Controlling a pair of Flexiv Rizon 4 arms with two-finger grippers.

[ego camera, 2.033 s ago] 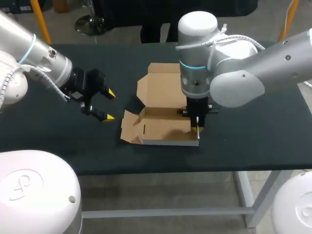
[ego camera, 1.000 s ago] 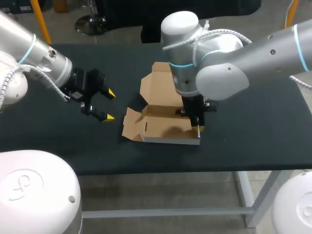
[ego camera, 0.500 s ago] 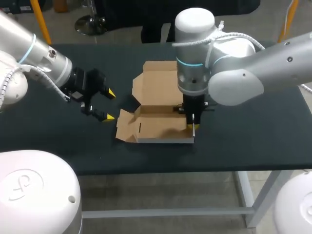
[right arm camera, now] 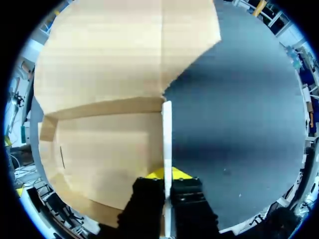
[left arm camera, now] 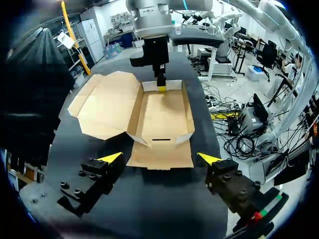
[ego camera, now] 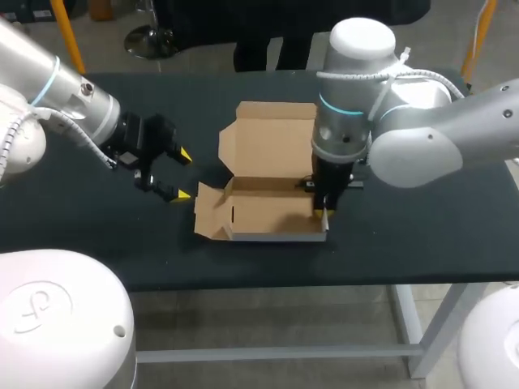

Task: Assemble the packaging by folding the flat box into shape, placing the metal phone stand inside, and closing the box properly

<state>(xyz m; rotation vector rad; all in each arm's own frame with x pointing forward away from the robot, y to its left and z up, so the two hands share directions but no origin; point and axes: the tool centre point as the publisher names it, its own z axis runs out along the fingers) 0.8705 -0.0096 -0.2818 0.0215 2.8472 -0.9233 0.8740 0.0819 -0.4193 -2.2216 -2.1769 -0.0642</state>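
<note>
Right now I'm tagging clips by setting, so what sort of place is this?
Probably a robot lab test bench: a black table, a left gripper open near a half-folded box, and a right gripper pinching the box's end wall.

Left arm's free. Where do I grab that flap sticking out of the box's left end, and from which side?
Take the flap by its free outer edge, coming in low from the box's left: it sticks out toward the open left gripper. It looks nearly flat on the table, so sliding underneath may be tricky. The right gripper pinches the opposite wall, steadying the box.
</note>
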